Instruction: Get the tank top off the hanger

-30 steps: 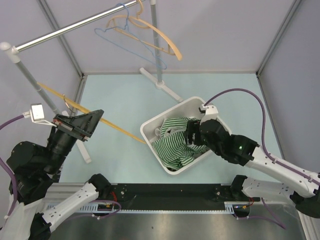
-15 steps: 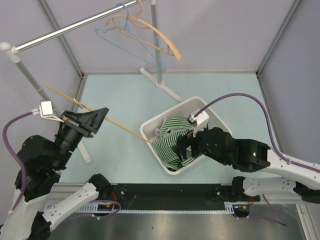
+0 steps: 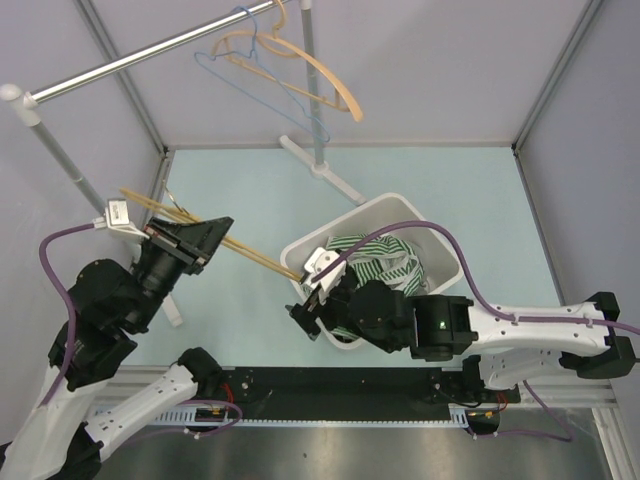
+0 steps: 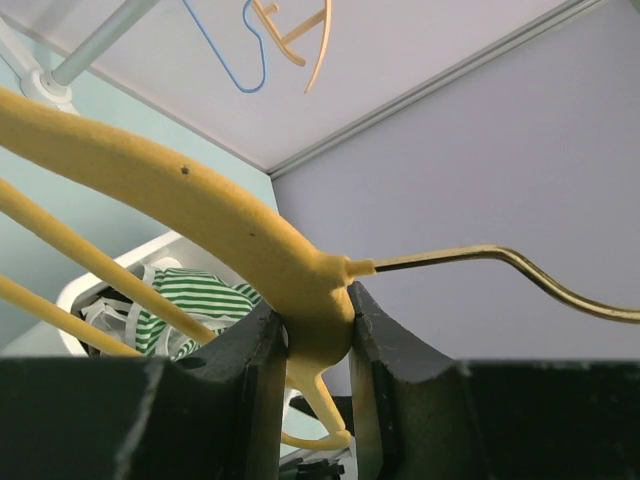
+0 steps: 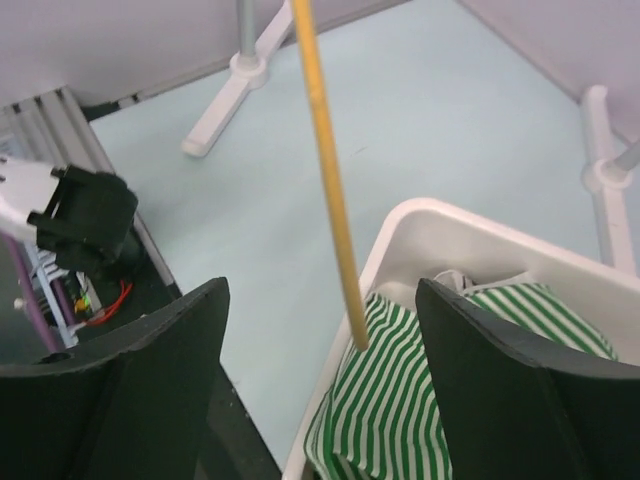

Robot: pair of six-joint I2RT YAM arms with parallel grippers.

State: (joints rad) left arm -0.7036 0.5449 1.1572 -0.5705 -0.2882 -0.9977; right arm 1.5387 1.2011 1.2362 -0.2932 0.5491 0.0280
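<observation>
Your left gripper is clenched on the neck of the yellow hanger, just below its metal hook, and holds it raised over the left side of the table. The hanger is bare; its long arm slants toward the white bin, the far tip ending at the bin's near-left corner. The green-and-white striped tank top lies crumpled inside that bin, off the hanger (the tip looks to rest at its edge, though you cannot tell if they touch). Your right gripper hovers by that same corner, jaws spread wide and grasping nothing, the fingers framing the hanger's arm without touching it. The clothes rack stands at the back
</observation>
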